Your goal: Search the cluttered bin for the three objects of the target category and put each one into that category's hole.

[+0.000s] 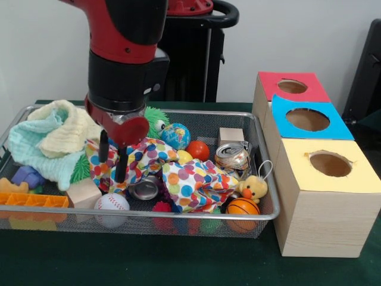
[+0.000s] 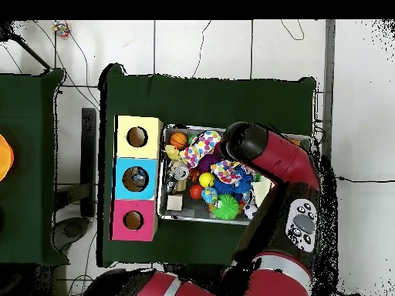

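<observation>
my wire mesh bin (image 1: 262, 211) is crowded. a polka-dot cloth (image 1: 190, 182) sprawls across the middle and drapes over whatever lies under it, and a pale green and yellow knitted cloth (image 1: 50, 140) is heaped in the corner at the picture's left in the front view. two crushed silver cans show: one (image 1: 232, 156) beside the small wooden cube (image 1: 231, 136) towards the boxes, the other (image 1: 144, 189) poking out from under the polka-dot cloth. i count five balls in plain sight: a globe-printed one (image 1: 175, 136), a red-orange one (image 1: 198, 150), a yellow one, a baseball (image 1: 111, 202) and a small basketball (image 1: 243, 207), both against the bin's near wall. there is also a green fuzzy toy (image 1: 156, 121), a yellow plush duck (image 1: 254, 187), a second wooden block (image 1: 83, 193), an orange plastic brick (image 1: 33, 200) and a purple one (image 1: 27, 176).

beside the bin stand three wooden boxes in a row, each with one round hole in its top: red box (image 1: 292, 87), blue box (image 1: 308, 119), yellow box (image 1: 329, 164).

my claw (image 1: 112, 159) hangs above the bin, its two dark fingers (image 1: 121, 165) parted wide with nothing between them; the tips reach down towards the edge of the polka-dot cloth, and i cannot tell whether they touch it.
</observation>
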Robot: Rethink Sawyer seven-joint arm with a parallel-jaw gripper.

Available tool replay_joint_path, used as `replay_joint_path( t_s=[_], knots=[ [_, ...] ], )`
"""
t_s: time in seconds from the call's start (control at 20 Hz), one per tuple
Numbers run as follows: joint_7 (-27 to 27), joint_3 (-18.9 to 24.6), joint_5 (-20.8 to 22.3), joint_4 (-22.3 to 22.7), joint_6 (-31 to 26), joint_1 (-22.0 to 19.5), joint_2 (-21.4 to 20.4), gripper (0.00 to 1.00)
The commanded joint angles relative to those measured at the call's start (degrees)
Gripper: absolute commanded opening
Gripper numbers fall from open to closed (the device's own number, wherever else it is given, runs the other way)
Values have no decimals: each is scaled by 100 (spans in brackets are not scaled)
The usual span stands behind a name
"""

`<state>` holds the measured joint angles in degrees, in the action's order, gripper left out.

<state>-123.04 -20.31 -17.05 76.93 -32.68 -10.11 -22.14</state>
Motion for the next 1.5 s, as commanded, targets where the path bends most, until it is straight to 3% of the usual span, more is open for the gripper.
replay_joint_path(
  t_s=[0.05,0.35,0.75,0.85,0.9,1.05,1.5],
  knots=[
    [-1188,594,-216,737,508,-135,528,100],
    [-1163,538,-232,889,532,-84,502,100],
    [-1292,506,-372,722,164,137,495,100],
    [-1128,427,-332,657,-73,-27,336,100],
    [-1145,337,-335,178,-421,-38,492,100],
    [-1128,323,-312,98,-641,-21,467,100],
    [-1436,485,-527,689,-235,120,534,100]
  ],
)
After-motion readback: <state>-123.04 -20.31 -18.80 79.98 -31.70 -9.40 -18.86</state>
